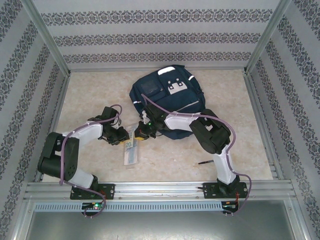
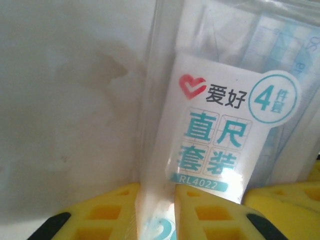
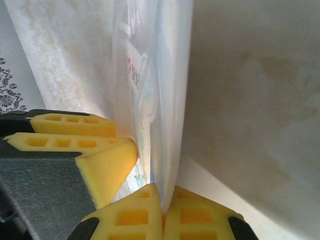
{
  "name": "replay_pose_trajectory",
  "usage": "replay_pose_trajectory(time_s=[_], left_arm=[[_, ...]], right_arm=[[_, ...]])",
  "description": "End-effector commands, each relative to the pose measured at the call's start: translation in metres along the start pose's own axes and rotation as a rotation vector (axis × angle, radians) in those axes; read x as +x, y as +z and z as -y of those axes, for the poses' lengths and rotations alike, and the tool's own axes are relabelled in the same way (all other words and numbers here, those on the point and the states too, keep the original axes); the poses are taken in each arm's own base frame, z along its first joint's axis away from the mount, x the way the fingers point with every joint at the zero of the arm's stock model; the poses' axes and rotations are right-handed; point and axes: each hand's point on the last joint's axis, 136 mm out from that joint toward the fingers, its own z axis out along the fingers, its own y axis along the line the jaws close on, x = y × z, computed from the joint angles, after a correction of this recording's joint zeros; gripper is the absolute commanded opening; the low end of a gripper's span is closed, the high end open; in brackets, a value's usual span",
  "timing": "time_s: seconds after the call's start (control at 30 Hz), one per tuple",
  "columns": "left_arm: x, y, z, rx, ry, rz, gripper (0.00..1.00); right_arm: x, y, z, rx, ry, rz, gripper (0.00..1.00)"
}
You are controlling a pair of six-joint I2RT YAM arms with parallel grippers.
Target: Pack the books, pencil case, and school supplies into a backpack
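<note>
Right claw (image 3: 162,200) clamps the long translucent whitish-blue ruler set (image 2: 215,125); left claw (image 2: 157,200) pinches it narrowly alongside; large navy fabric backpack (image 1: 167,100) lies just beyond both; ruler set and slim black pen (image 1: 206,162), near my right arm, aren't yet packed.

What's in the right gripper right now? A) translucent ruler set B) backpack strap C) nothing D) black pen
A: in the right wrist view the right gripper has its yellow jaws pinched shut on the edge of the translucent ruler set.
</note>
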Motion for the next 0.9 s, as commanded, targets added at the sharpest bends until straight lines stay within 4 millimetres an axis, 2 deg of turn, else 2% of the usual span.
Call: replay_pose_trajectory(time_s=[0.0,0.1,0.17,0.27,0.33,0.43,0.5,0.6,0.7,0.77,0.87], left_arm=[[-0.019,-0.039,0.028,0.087,0.049,0.123,0.32],[-0.040,-0.079,0.072,0.257,0.231,0.309,0.37],[-0.047,-0.104,0.101,0.364,0.387,0.432,0.43],[-0.044,-0.116,0.135,0.409,0.593,0.487,0.51],[-0.036,-0.112,0.157,0.399,0.734,0.459,0.55],[-0.018,-0.093,0.190,0.322,0.971,0.419,0.60],[-0.010,-0.078,0.208,0.254,1.114,0.410,0.63],[-0.012,-0.059,0.232,0.179,1.213,0.403,0.67],[-0.004,-0.039,0.259,0.190,1.321,0.367,0.73],[0.001,-0.021,0.268,0.180,1.381,0.333,0.76],[0.003,0.004,0.275,0.145,1.440,0.292,0.80]], right_arm=[[0.002,-0.026,-0.029,-0.025,-0.112,0.082,0.00],[-0.002,-0.063,-0.039,-0.042,-0.117,0.165,0.00],[-0.009,-0.097,-0.038,-0.045,-0.110,0.241,0.00],[-0.022,-0.160,-0.021,-0.019,-0.080,0.359,0.00],[-0.032,-0.207,-0.004,0.009,-0.053,0.464,0.00],[-0.043,-0.284,0.038,0.069,0.068,0.647,0.00],[-0.045,-0.336,0.065,0.076,0.171,0.793,0.00],[-0.034,-0.396,0.100,0.097,0.286,0.982,0.00],[-0.018,-0.436,0.124,0.131,0.344,1.109,0.00],[-0.008,-0.452,0.134,0.143,0.366,1.151,0.00],[0.004,-0.464,0.145,0.132,0.398,1.186,0.00]])
